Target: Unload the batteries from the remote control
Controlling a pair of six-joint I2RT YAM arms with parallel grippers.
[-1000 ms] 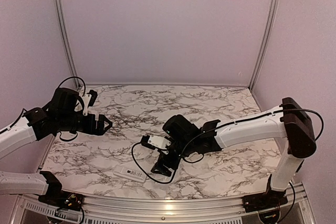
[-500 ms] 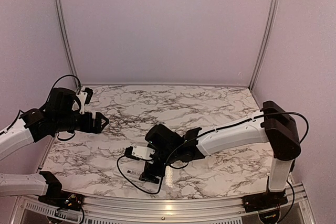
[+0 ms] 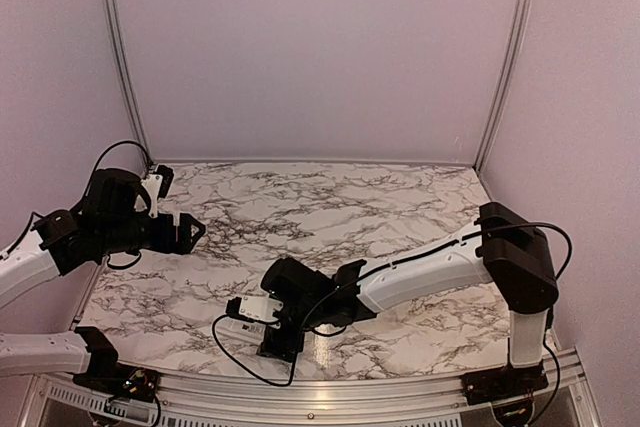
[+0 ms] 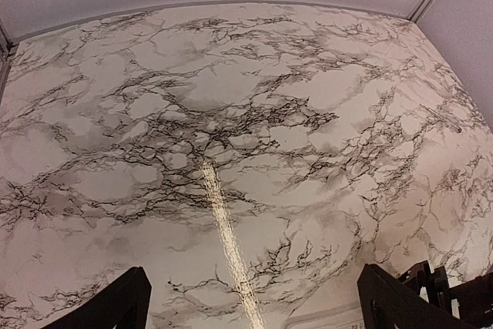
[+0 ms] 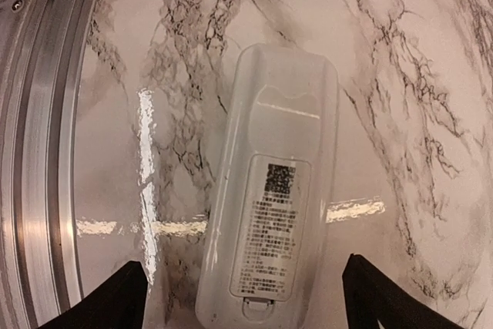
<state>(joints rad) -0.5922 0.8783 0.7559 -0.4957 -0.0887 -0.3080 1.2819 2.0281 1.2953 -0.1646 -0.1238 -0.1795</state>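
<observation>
R arm has swung from mid-table down toward the near-left corner over the last sec; the right gripper [image 5: 245,298] now hangs directly over the slim white rectangular plastic remote control [image 5: 269,206]. Its jaws are spread, one finger on either side of the remote's near end, not touching it as far as I can tell.

The remote lies flat on the white marble-pattern tabletop [image 5: 400,75], just beside the ribbed aluminium edge rail [image 5: 38,152]. Printed-label face is up. Cover looks shut, small latch tab at the end nearest the fingers.

The batteries aren't visible, presumably inside under that cover. So no unloading done yet.

L arm pulled back a bit toward the left wall. The left gripper [image 4: 254,306] is held above bare marble, jaws spread wide, nothing between them, well apart from the remote.

My read: approach is done and a grasp or cover-slide comes next. Risk: the remote may skid into the rail if the fingers nudge it.
</observation>
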